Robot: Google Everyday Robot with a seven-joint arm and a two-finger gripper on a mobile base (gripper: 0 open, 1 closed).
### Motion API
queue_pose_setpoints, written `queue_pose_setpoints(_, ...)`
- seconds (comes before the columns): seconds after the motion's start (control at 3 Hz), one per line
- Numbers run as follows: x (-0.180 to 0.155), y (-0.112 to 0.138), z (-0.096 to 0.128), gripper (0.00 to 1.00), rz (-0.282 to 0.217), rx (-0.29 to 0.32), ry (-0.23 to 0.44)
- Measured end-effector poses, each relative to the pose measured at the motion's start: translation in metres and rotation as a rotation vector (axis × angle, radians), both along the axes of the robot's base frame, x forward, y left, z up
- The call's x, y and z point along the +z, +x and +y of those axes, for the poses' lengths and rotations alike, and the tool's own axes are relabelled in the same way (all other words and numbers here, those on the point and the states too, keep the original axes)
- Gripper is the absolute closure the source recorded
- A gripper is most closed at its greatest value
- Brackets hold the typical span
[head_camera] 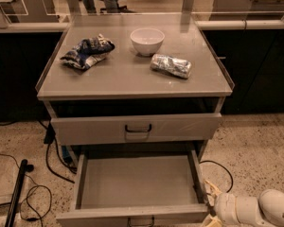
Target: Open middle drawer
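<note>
Down at the lower right, note the claw [209,205] just beside the front right corner of the middle drawer [137,181], fingers spread and holding nothing. Count that drawer as pulled well out beneath the shut upper drawer [99,129], plain grey floor open to view, handle [141,220] at the very bottom edge. Judge the pull as good as done. To finish well, back the claw straight away from the front, clear of the side wall, with no sideways nudge to the corner. Leave alone the bowl [147,40], blue bag [87,52] and foil packet [171,65] on the desk [132,82].
</note>
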State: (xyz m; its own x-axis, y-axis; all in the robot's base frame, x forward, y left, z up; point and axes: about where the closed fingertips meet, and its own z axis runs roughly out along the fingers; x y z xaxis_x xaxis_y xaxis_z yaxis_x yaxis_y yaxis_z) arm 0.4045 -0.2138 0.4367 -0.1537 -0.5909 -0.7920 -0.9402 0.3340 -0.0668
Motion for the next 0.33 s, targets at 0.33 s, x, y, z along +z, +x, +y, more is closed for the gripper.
queue_pose_setpoints(0.33, 0.0000, 0.0000, 0.0000, 0.00, 0.000, 0.000, 0.000)
